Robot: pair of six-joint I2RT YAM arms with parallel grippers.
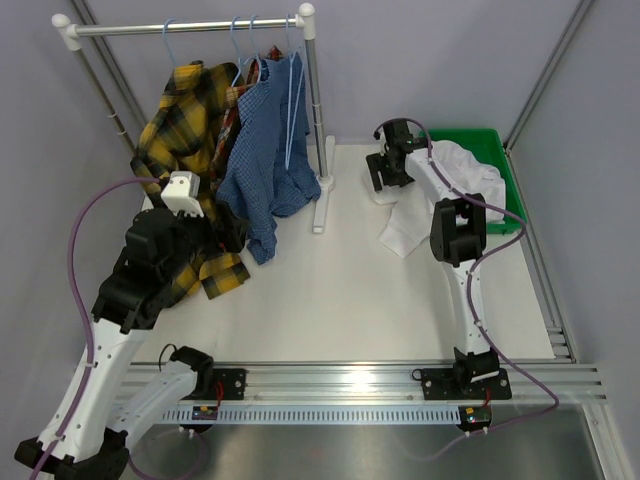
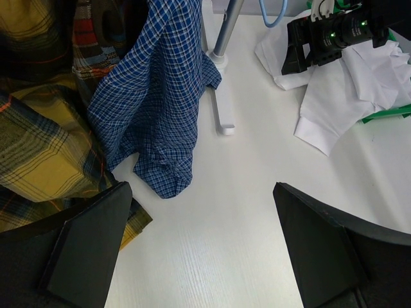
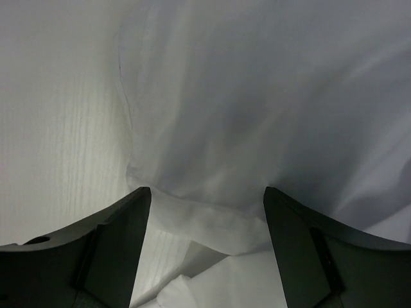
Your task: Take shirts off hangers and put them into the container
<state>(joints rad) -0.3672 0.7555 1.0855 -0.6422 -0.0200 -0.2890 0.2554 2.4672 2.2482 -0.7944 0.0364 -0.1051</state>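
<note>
Left gripper (image 2: 200, 190): jaws at their widest, nothing between them; it hovers over bare table (image 1: 330, 290) just beside the hem of the yellow-and-black plaid shirt (image 1: 185, 130).
Right gripper (image 3: 205, 192): jaws well apart, pointed down at the white shirt (image 1: 470, 168); a loose fold lies between the fingers (image 3: 122, 237), not pinched.
White shirt: off its hanger, partly inside the container (image 1: 508, 165), with one part spilling over the near left rim onto the table.
Container: bright green bin at the far right of the table.
Blue check shirt (image 1: 262, 160): hangs from the rail (image 1: 190, 28), lower edge resting on the table.
Red plaid shirt (image 1: 240, 100): on the rail between the yellow and blue shirts, mostly hidden.
Hangers (image 1: 296, 100): light-blue wire, hooked on the rail.
</note>
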